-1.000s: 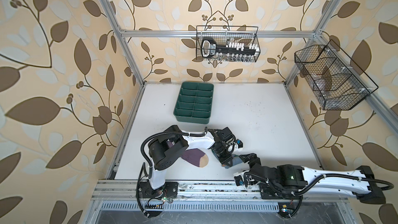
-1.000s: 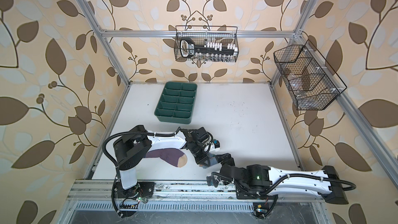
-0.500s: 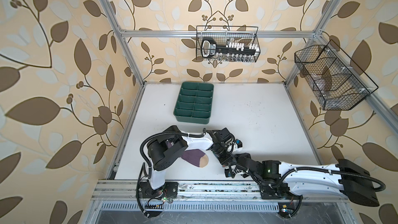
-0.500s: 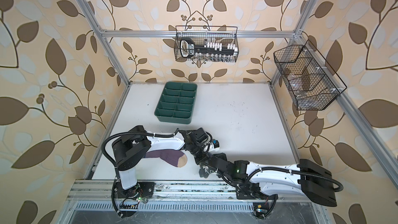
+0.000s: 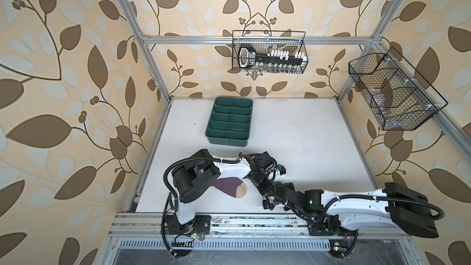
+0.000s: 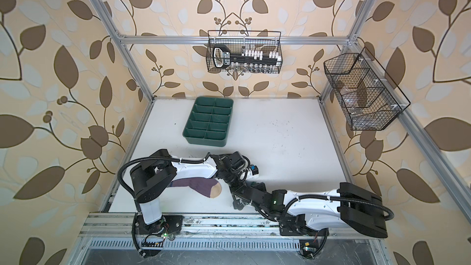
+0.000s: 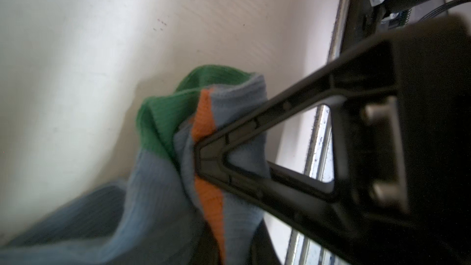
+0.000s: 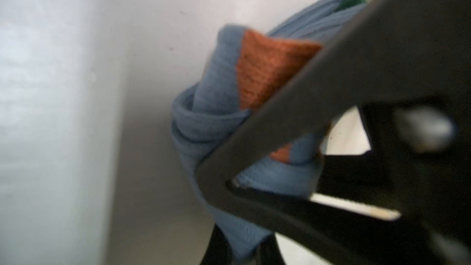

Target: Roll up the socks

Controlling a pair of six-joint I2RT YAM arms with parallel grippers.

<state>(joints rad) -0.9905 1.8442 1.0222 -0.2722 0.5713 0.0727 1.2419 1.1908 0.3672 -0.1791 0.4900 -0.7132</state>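
The grey-blue sock (image 7: pixel 158 187), with a green patch and an orange stripe, hangs bunched just above the white table (image 5: pixel 305 144). Both grippers meet on it near the table's front middle. My left gripper (image 7: pixel 237 256) pinches its fabric. My right gripper (image 8: pixel 242 253) is shut on a fold of the same sock (image 8: pixel 211 128). In both top views the left gripper (image 5: pixel 262 184) and the right gripper (image 5: pixel 271 192) almost hide this sock. The purple sock (image 5: pixel 229 186) (image 6: pixel 201 186) with a tan toe lies flat, partly under the left arm.
A green divider tray (image 5: pixel 226 141) stands at the back middle of the table. A wire basket (image 5: pixel 269 56) hangs on the back wall and another (image 5: pixel 392 93) on the right wall. The metal front rail (image 5: pixel 254 220) runs close in front of the grippers.
My right arm has stretched leftward to the left gripper, and its gripper has gone from open to shut on the grey-blue sock. The left arm has barely moved.
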